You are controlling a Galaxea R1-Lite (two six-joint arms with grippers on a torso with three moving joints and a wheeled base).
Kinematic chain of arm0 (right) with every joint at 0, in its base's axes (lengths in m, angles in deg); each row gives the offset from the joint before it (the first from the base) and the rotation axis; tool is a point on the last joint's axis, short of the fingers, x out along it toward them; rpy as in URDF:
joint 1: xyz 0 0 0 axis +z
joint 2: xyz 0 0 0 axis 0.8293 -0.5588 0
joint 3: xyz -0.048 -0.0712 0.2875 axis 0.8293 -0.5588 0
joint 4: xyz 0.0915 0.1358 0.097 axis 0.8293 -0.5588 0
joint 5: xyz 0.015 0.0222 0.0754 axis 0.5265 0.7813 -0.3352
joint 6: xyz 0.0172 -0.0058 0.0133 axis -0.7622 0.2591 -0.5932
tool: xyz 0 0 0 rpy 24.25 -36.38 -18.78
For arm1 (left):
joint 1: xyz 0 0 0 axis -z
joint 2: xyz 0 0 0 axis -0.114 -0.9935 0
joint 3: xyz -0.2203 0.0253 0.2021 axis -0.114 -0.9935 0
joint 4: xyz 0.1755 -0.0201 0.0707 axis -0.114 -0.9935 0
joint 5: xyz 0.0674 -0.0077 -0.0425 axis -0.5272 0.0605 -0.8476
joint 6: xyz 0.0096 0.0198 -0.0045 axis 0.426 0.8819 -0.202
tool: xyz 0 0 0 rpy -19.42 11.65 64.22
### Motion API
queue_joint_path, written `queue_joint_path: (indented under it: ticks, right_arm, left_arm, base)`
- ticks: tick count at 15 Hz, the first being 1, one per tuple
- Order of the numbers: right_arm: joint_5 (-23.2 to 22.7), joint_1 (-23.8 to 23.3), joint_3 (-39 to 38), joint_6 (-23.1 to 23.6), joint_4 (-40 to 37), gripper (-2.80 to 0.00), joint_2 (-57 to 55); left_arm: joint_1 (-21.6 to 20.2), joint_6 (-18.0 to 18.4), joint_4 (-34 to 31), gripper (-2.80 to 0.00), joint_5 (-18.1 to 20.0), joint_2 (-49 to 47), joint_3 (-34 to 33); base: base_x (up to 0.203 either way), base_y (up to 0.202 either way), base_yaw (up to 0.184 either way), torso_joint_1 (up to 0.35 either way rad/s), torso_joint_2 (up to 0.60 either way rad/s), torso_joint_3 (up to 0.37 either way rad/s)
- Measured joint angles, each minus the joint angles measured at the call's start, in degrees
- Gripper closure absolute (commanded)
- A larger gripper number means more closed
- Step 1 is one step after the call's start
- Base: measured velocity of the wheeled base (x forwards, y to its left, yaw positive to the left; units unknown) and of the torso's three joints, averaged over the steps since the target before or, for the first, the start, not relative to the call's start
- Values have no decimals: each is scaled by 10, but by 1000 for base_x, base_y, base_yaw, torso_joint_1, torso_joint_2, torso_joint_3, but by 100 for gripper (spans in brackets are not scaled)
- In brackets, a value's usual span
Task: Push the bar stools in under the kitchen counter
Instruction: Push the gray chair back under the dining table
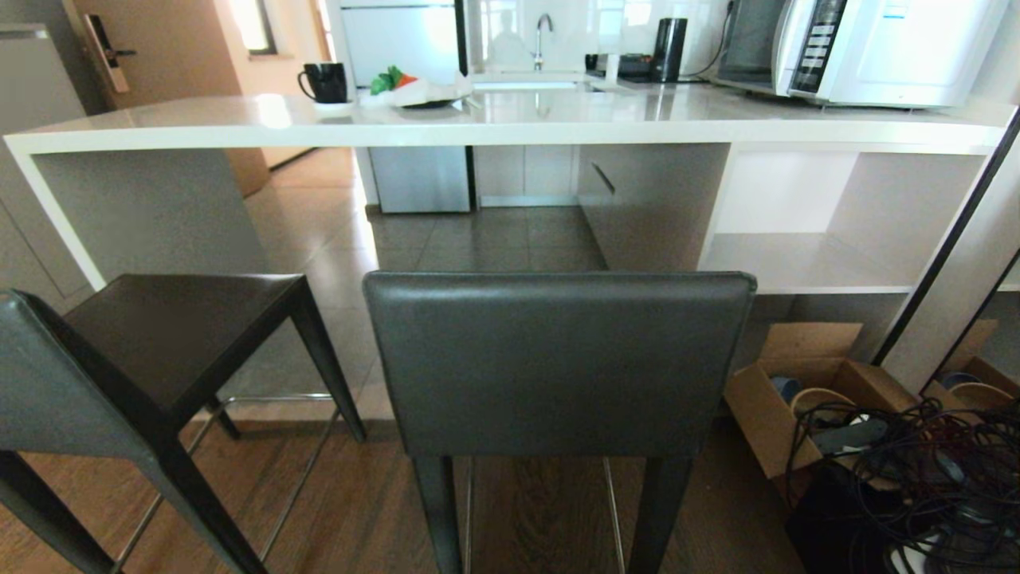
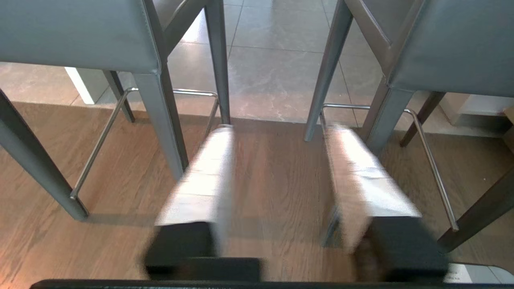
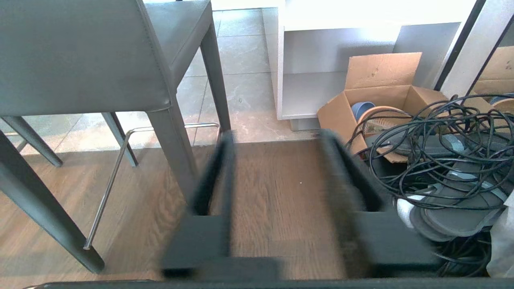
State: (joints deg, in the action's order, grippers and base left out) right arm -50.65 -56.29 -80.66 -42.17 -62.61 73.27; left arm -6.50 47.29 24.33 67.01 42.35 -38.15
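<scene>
Left gripper (image 2: pixel 277 160): fingers spread apart, nothing between them, low over the wood floor (image 2: pixel 277 208); seen only in its own wrist view. Ahead of it, one bar stool on each side, with a bare strip of floor running between their legs to the tile.

Right gripper (image 3: pixel 277 172): fingers likewise apart and empty, over the same wood floor. Ahead of it to one side, a stool's rear leg; to the other, a heap of black cables (image 3: pixel 437 160) and an open cardboard box (image 3: pixel 381 92) holding bowls (box and cables sit just off the counter's shelf end).

Centre stool (image 1: pixel 558 359): backrest facing the robot, square to the kitchen counter (image 1: pixel 510 127), seat not yet under the slab.

Left stool (image 1: pixel 159 351): turned at an angle, its seat corner near the counter's white side panel (image 1: pixel 56 215), also outside the slab edge.

Head view only: the counter top, with a black mug (image 1: pixel 325 81), a plate of food, a sink tap, a kettle and a microwave (image 1: pixel 868 48). Neither arm shows there.

Best seen in the wrist views: chrome footrest bars (image 2: pixel 100 140) and the legs' footing on wood, just short of the tile line.

Open room: tiled floor under the slab, between side panel and white shelf unit (image 1: pixel 797 239), is unobstructed.
</scene>
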Motion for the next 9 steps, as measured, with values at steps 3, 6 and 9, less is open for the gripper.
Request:
queue_joint_path:
  ticks: [3,6,9]
  right_arm:
    - [0,0,0,0,0,-280,0]
    - [0,0,0,0,0,-280,0]
    - [0,0,0,0,0,-280,0]
  left_arm:
    - [0,0,0,-280,0,0,0]
    - [0,0,0,-280,0,0,0]
    - [0,0,0,-280,0,0,0]
  base:
    - [0,0,0,0,0,0]
    - [0,0,0,0,0,0]
    - [0,0,0,0,0,0]
